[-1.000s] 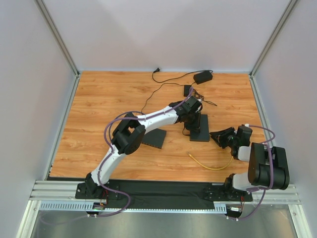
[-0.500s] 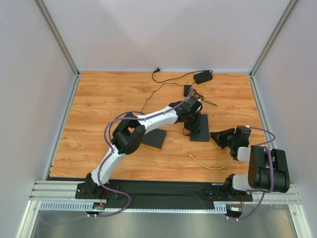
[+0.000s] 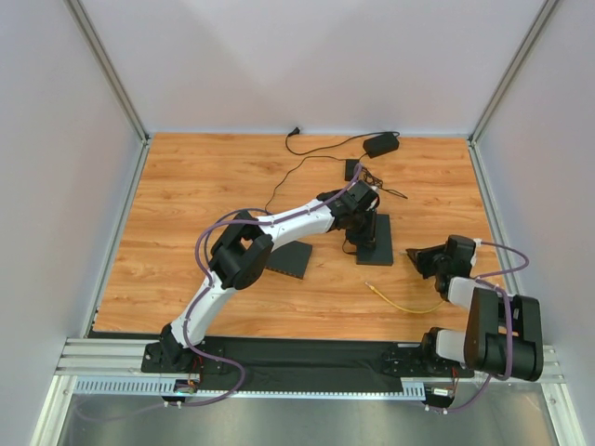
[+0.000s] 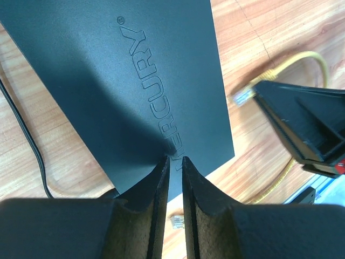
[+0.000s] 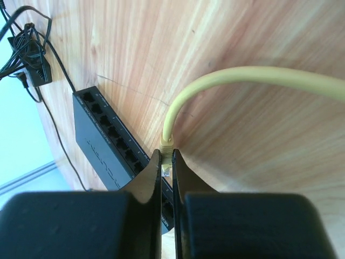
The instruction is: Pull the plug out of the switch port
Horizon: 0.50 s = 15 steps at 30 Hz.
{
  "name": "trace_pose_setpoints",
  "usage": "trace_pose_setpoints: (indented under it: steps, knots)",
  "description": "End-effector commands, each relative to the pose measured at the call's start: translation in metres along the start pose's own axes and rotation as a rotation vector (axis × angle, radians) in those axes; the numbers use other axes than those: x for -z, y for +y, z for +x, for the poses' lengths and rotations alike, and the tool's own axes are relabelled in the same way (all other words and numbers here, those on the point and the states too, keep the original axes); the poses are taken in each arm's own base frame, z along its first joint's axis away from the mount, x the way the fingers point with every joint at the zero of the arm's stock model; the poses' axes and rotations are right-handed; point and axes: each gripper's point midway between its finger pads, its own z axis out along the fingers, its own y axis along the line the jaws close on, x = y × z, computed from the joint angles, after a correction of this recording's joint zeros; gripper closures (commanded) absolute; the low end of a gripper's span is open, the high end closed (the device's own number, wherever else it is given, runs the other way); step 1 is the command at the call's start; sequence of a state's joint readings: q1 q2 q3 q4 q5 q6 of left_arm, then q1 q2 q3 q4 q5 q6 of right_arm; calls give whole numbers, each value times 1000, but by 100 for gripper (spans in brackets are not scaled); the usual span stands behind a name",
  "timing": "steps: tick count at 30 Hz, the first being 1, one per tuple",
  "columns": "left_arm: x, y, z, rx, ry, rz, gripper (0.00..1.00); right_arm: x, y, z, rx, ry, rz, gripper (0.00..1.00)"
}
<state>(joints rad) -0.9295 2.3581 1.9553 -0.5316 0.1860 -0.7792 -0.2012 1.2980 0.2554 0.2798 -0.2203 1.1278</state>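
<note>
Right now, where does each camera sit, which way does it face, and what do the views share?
Top external: above and behind the bases, looking down on the table; both arms show whole.
Left wrist: on the left arm, facing down onto the switch top; the left gripper shows at the bottom.
Right wrist: low over the table, facing the switch's sockets; the right gripper pinches the yellow plug.
Shared: all three show the switch and yellow cable; the left wrist view also catches the right gripper.
</note>
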Motion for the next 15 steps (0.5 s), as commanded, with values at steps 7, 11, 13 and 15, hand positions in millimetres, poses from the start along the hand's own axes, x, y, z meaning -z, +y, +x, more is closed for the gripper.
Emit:
trace_pose_setpoints:
  steps: [7,11,13,15]
  knots:
    - [22,13,12,-71,39,-93,68,44,46,-30,308,-122,-65,100]
    - [68,-14,-15,-111,-55,-48,62,66,80,-33,402,-122,-120,100]
    - [96,-23,-25,-133,-110,-41,60,75,92,-29,443,-109,-147,100]
    - [115,-24,-27,-148,-138,-49,58,87,111,-26,505,-113,-169,100]
